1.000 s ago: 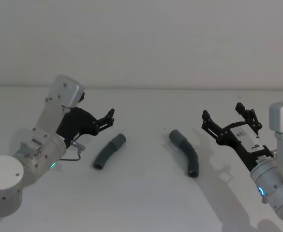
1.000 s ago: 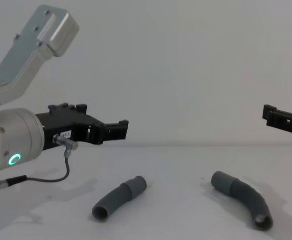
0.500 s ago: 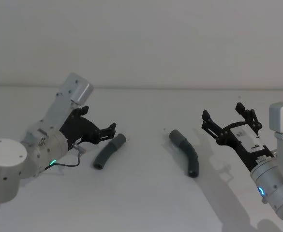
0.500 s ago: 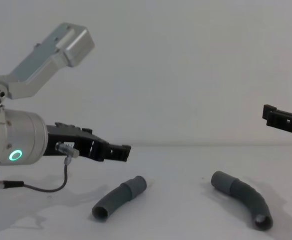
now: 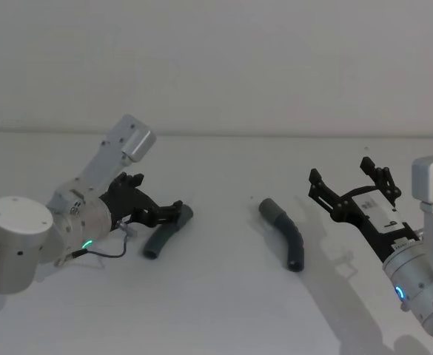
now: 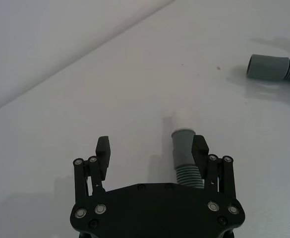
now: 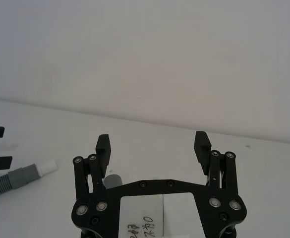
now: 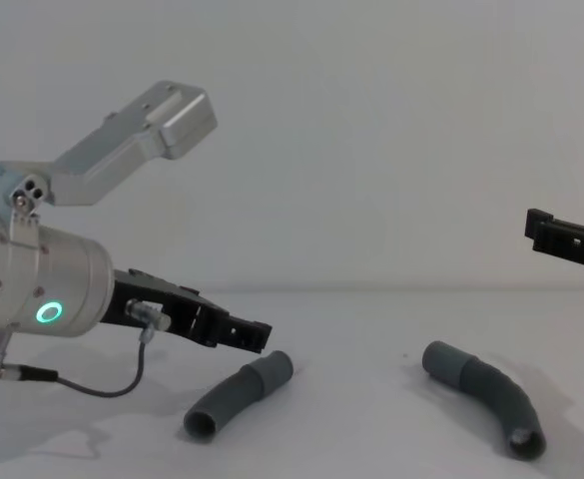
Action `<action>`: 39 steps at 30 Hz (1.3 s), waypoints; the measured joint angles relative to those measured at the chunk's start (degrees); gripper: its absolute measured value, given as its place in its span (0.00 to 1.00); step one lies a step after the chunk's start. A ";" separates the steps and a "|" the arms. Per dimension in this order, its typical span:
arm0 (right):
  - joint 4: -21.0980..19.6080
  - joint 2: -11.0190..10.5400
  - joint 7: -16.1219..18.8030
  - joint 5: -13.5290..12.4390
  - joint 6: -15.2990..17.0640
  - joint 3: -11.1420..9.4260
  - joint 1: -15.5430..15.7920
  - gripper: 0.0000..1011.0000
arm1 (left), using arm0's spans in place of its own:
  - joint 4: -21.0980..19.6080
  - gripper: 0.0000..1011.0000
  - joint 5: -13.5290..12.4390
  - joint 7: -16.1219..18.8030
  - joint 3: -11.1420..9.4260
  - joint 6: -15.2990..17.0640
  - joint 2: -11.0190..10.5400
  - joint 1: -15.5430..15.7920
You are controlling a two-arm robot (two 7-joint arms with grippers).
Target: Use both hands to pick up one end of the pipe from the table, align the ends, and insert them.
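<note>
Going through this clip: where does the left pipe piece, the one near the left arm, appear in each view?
Head view: the left pipe piece lies left of centre.
Chest view: low, left of centre.
Left wrist view: the piece sits between the left gripper's open fingers, close beside one.
Right wrist view: the piece, whitish tip showing, lies farther off.
Shared landmark: the left gripper.

The left end effector hovers just above the left hose piece lying on the table.

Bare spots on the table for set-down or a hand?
Free: table between left pipe piece and right pipe piece; near strip before both. Crowded: open left pincer at the left piece, open right pincer beside the right.
</note>
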State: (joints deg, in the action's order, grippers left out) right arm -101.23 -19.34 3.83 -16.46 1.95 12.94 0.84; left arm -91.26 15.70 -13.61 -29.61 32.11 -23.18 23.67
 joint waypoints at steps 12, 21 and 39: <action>0.00 0.00 0.00 0.00 0.00 0.00 0.00 0.99 | 2.24 0.99 -0.08 -2.42 -0.85 1.71 1.02 1.83; 0.00 0.00 0.00 0.00 0.00 0.00 0.00 0.99 | 3.13 0.99 -0.07 -3.58 -1.17 3.16 1.56 2.43; 0.00 0.00 0.00 0.00 0.00 0.00 0.00 0.99 | 4.86 0.99 -0.30 -4.75 -1.46 4.98 3.07 3.07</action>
State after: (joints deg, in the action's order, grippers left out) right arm -101.23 -19.34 3.83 -16.46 1.95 12.94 0.84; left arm -86.41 15.40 -18.36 -31.06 37.09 -20.11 26.74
